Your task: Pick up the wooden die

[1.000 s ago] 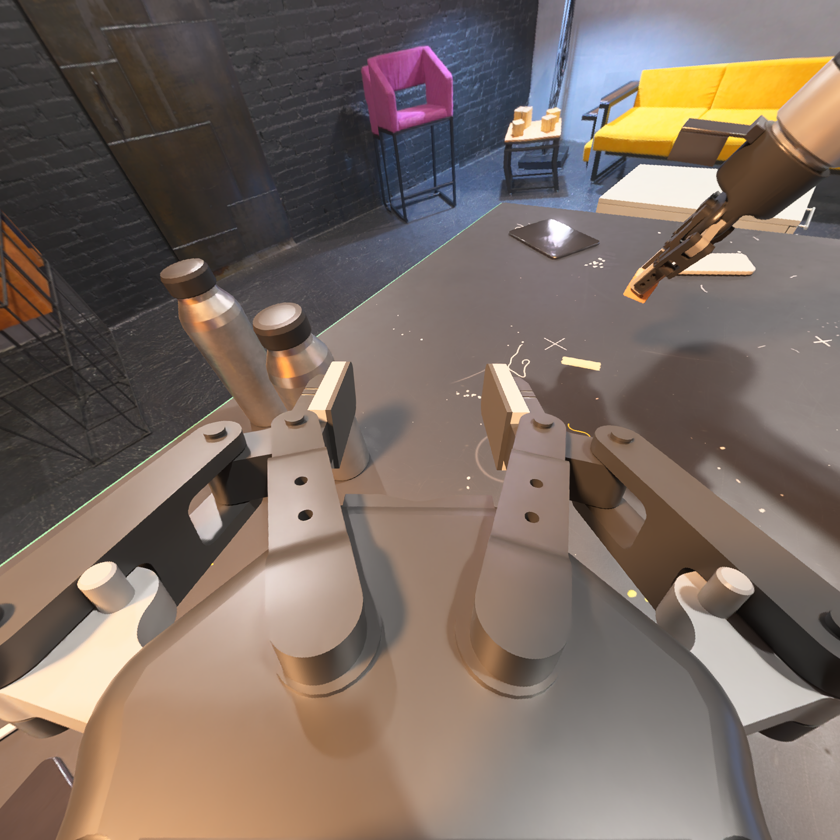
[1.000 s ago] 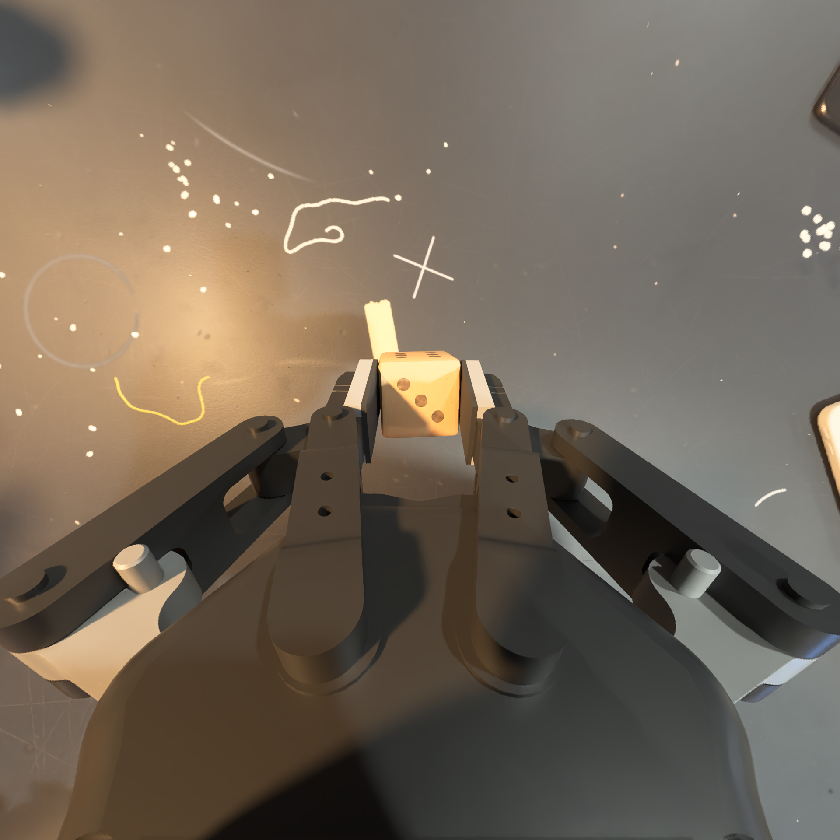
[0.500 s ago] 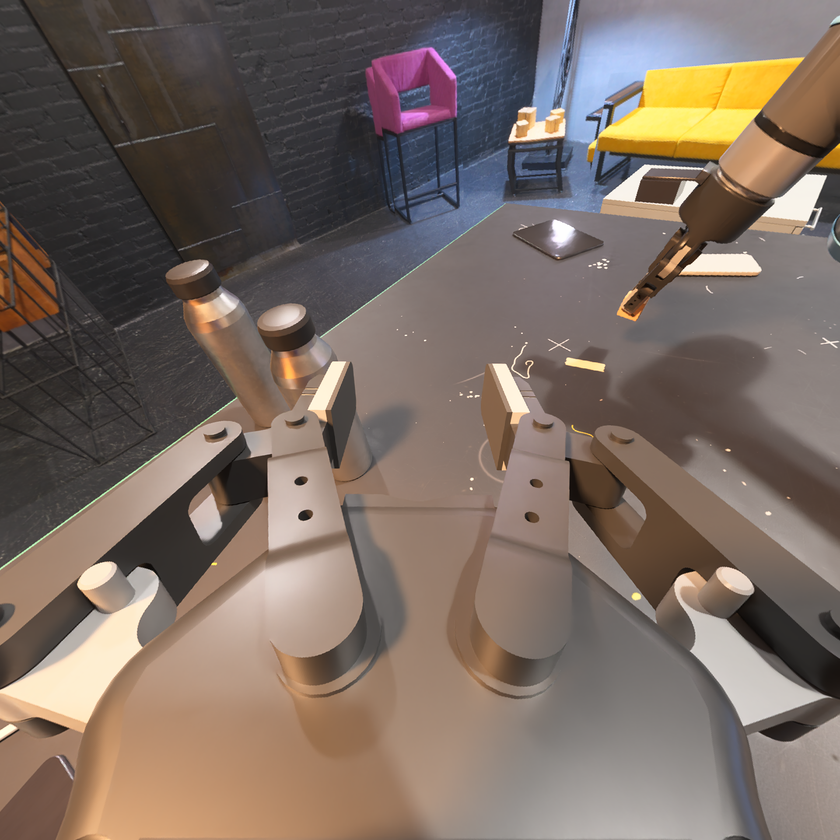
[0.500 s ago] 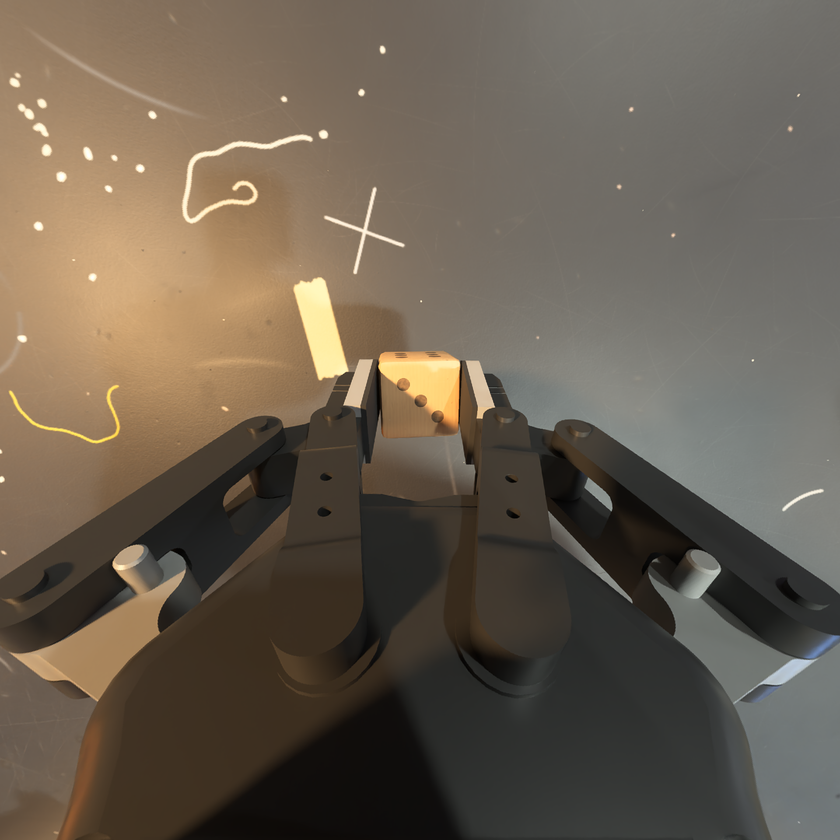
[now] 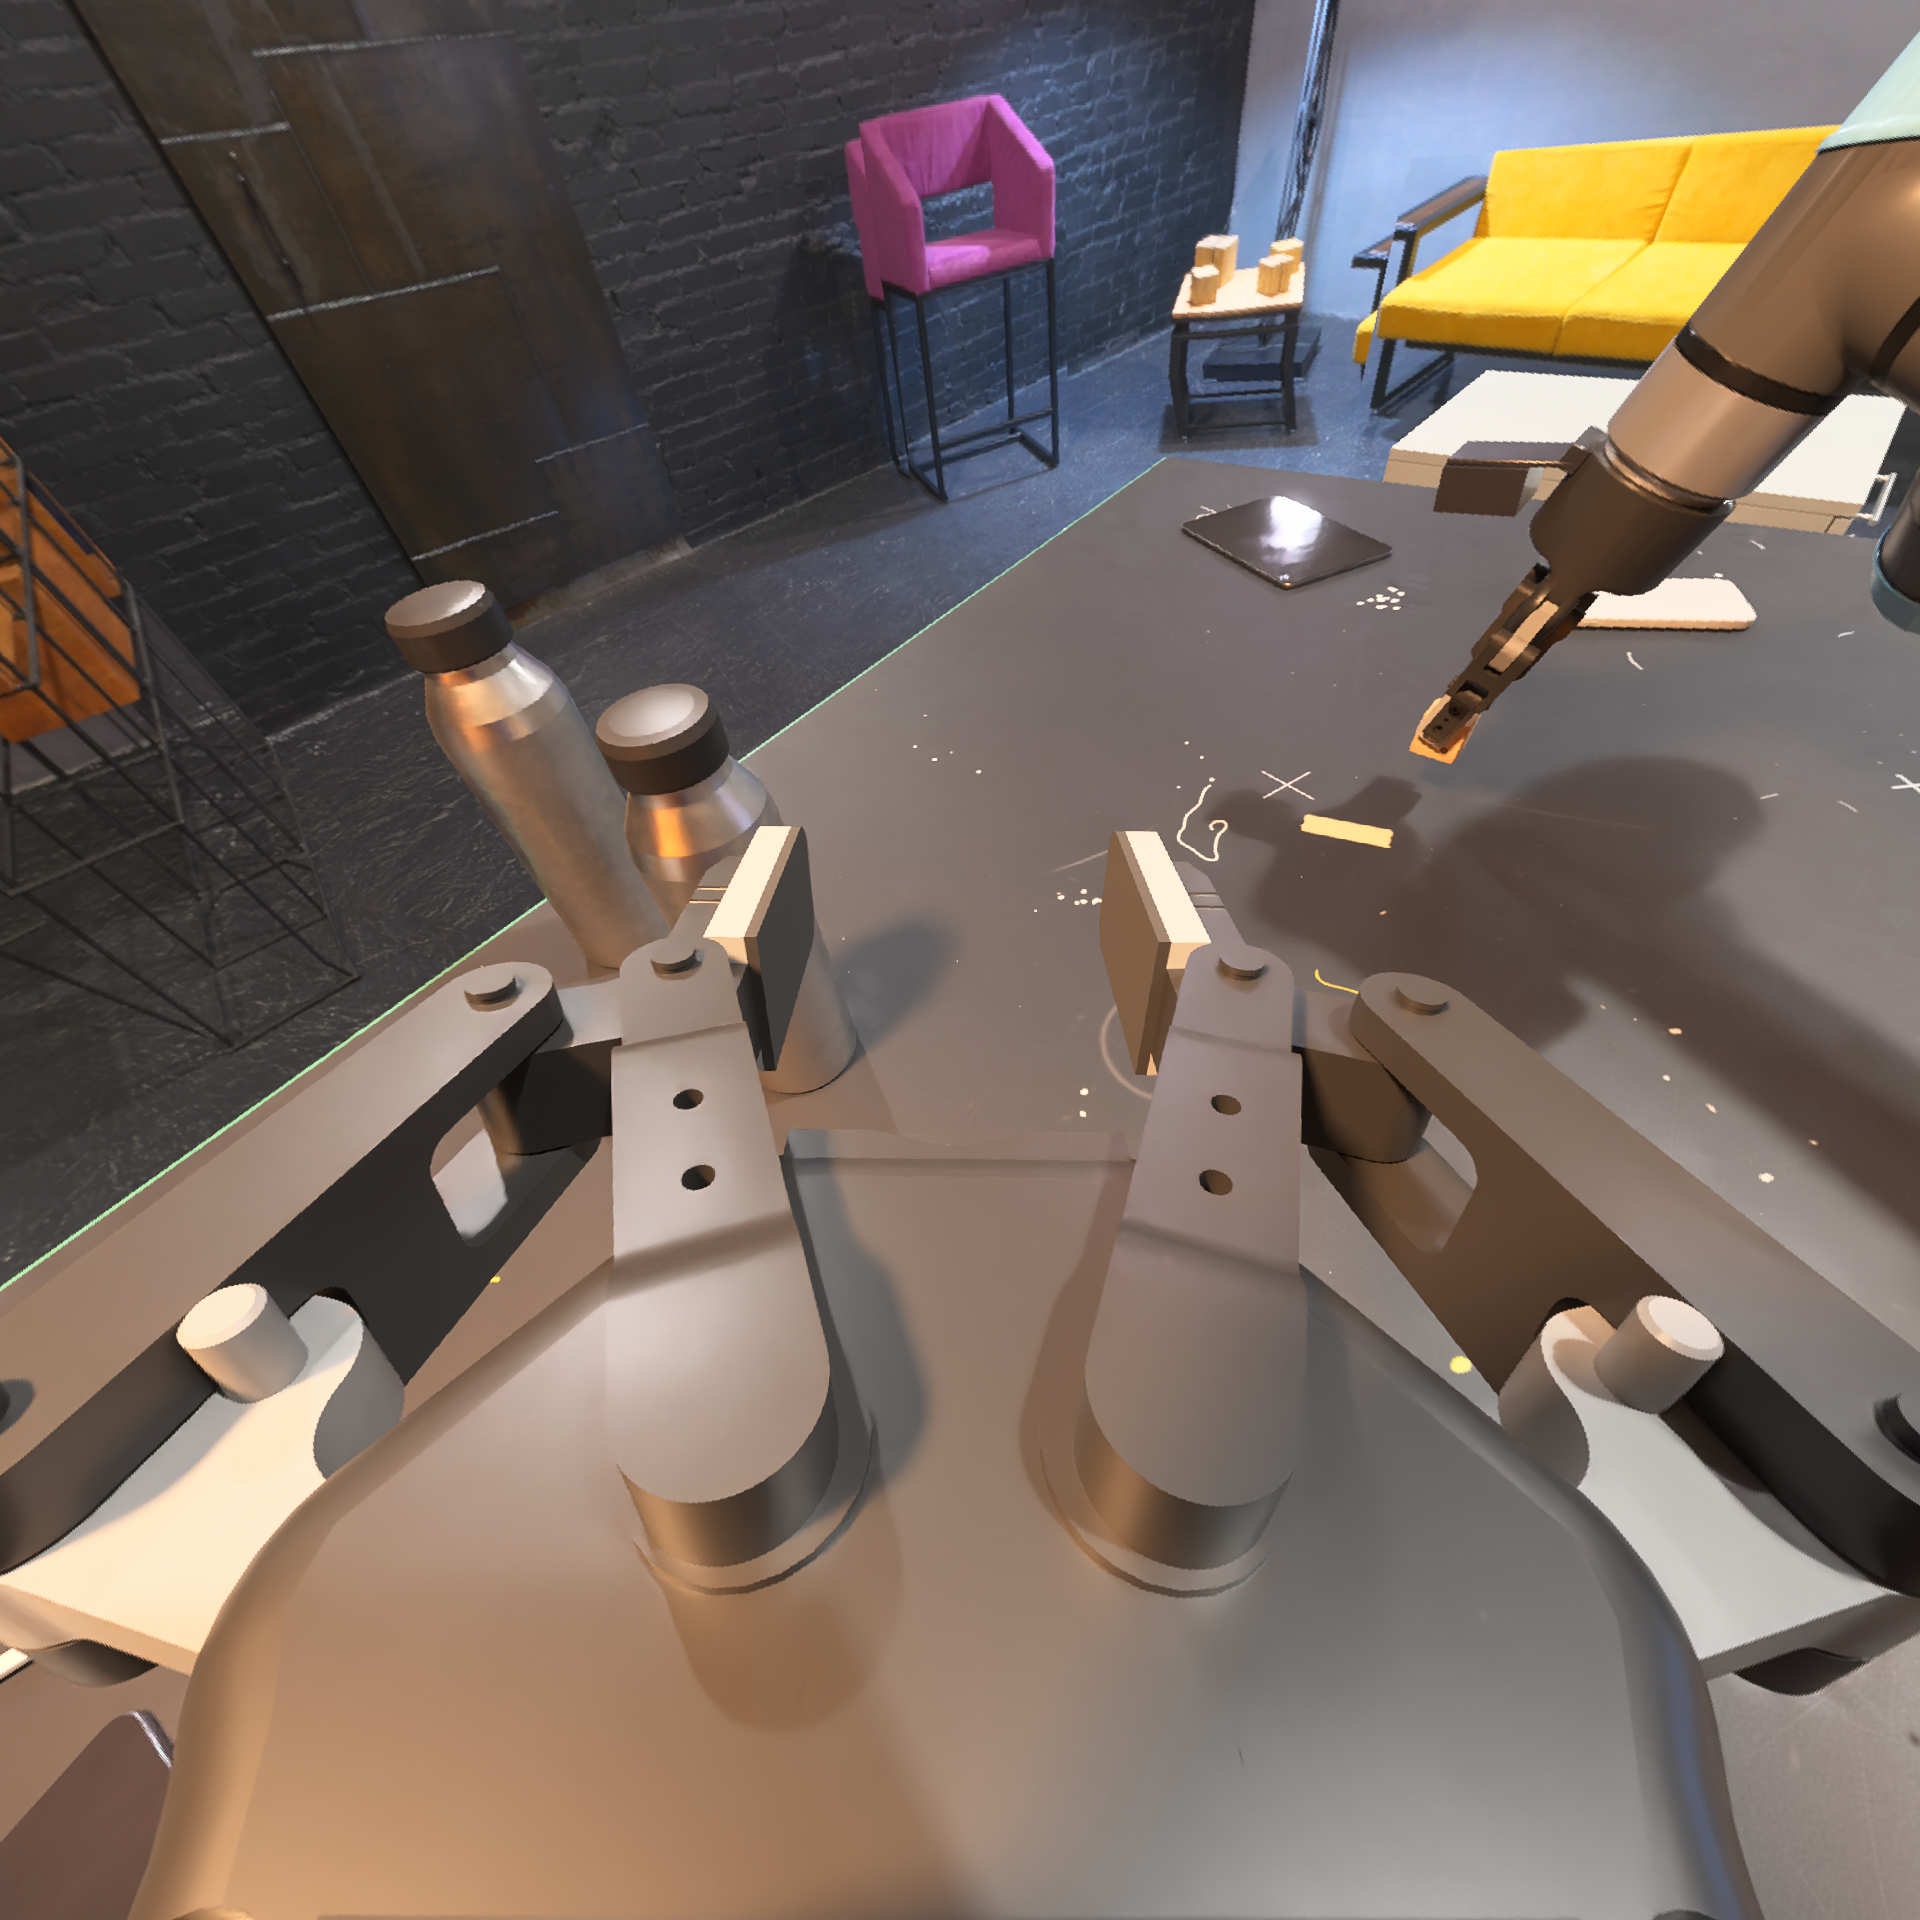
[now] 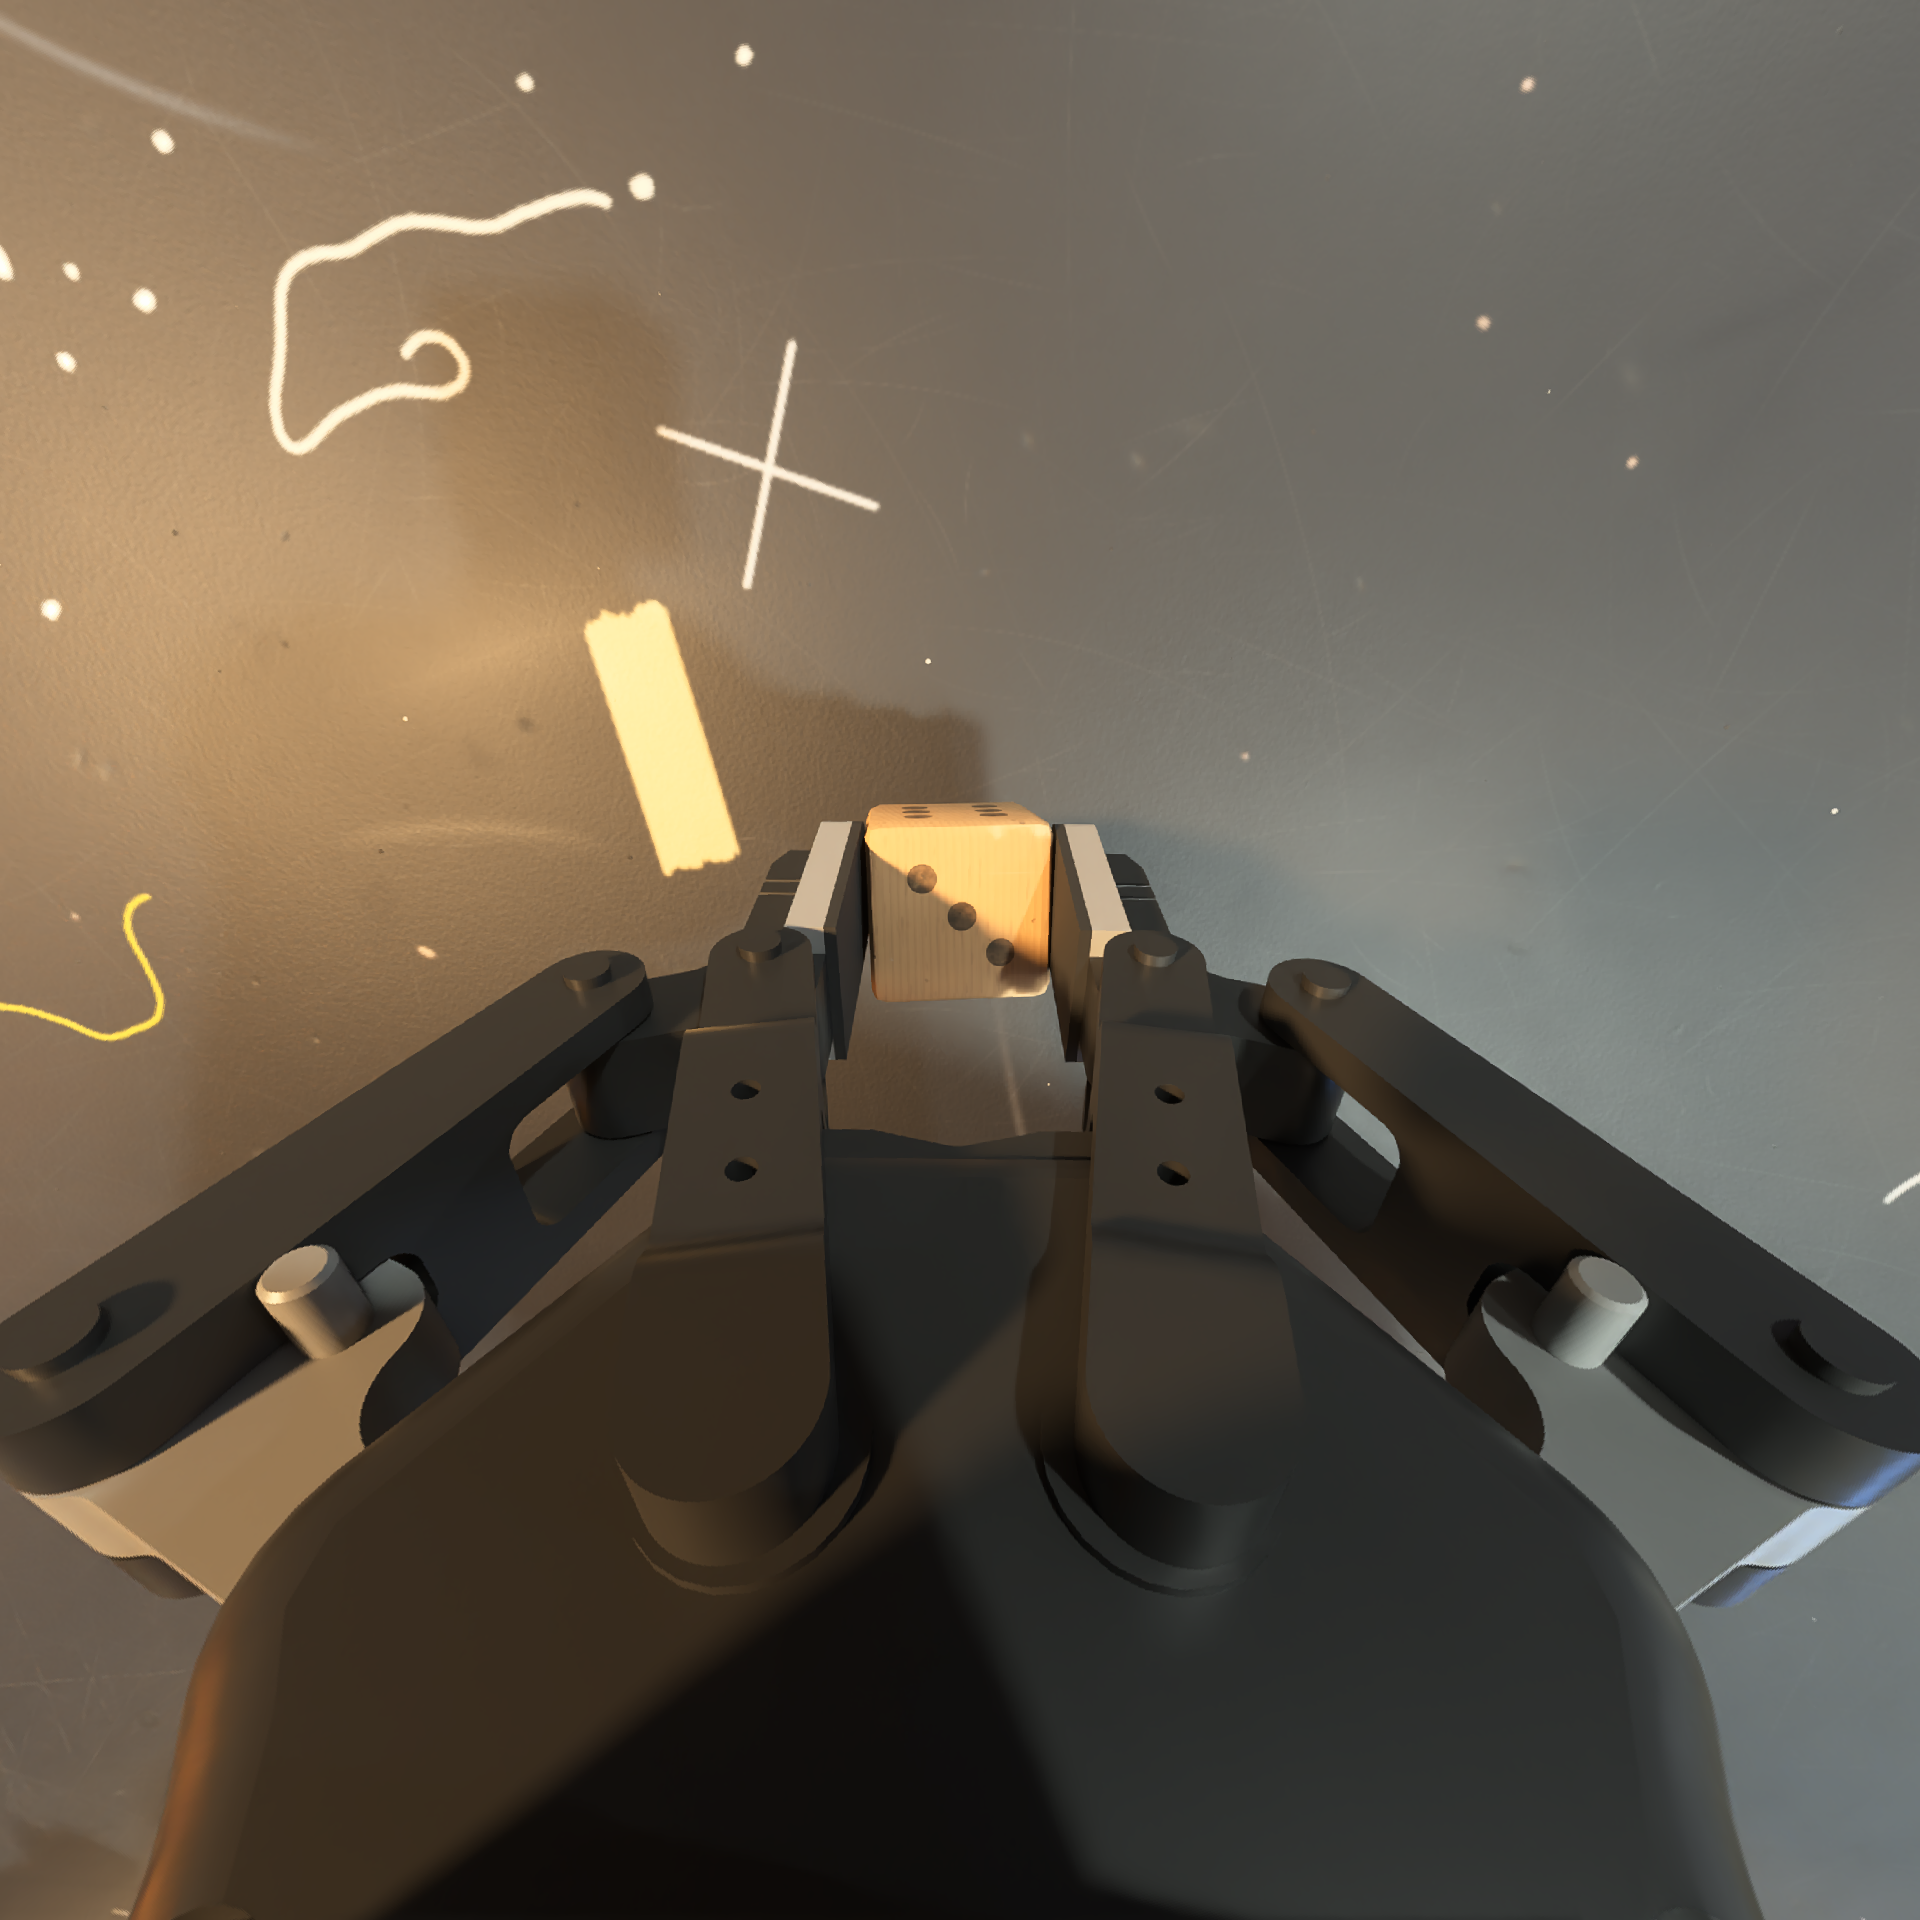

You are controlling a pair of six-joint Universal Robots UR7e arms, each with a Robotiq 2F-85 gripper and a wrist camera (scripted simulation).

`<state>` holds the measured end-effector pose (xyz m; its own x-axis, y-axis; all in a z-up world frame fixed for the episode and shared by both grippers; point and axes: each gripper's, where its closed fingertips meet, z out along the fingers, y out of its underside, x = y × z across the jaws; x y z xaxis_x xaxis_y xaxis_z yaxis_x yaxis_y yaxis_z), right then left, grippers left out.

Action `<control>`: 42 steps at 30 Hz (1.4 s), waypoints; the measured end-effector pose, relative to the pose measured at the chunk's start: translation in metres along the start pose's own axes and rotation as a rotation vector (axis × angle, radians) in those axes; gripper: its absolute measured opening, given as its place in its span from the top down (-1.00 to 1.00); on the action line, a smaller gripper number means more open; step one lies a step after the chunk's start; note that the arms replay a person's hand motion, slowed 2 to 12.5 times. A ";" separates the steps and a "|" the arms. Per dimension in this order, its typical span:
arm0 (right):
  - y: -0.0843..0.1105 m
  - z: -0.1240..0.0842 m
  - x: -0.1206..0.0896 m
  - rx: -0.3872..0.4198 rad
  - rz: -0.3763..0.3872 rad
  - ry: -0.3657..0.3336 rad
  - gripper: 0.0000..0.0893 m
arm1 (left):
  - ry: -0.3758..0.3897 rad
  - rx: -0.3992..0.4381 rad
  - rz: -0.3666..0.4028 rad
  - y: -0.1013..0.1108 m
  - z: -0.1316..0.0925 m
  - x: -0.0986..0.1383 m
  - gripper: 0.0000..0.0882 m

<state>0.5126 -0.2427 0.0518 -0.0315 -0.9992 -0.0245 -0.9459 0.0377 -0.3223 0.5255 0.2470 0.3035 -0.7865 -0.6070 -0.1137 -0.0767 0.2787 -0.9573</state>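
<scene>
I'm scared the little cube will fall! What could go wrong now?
1. The wooden die is pinched only at the very tips of the right gripper, and it hangs above the table. A jerk could probably slip it out and drop it.
2. The left gripper, jaws open and empty, sits right by two metal bottles. If it swings that way, it might knock them over near the table edge.

one wooden die (image 6: 957,902), two steel bottles (image 5: 540,769), perhaps
</scene>
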 end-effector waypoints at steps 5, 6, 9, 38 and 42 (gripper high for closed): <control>0.002 0.006 0.002 -0.012 0.001 0.003 0.30 | -0.002 -0.004 -0.003 0.001 0.001 -0.001 -0.14; 0.003 0.006 0.003 -0.014 0.001 0.004 0.30 | -0.002 -0.005 -0.003 0.001 0.001 -0.001 -0.14; 0.004 0.009 0.004 -0.020 0.002 0.007 0.30 | -0.002 -0.007 -0.004 0.001 0.001 -0.001 -0.14; 0.015 0.026 0.010 -0.061 -0.006 0.014 0.30 | -0.005 -0.009 -0.002 0.002 0.002 -0.002 -0.14; 0.015 0.026 0.010 -0.054 -0.009 0.014 0.30 | -0.004 -0.008 -0.001 0.002 0.002 -0.001 -0.14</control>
<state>0.5066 -0.2521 0.0216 -0.0267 -0.9996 -0.0088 -0.9621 0.0281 -0.2713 0.5275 0.2469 0.3017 -0.7837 -0.6106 -0.1138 -0.0827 0.2841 -0.9552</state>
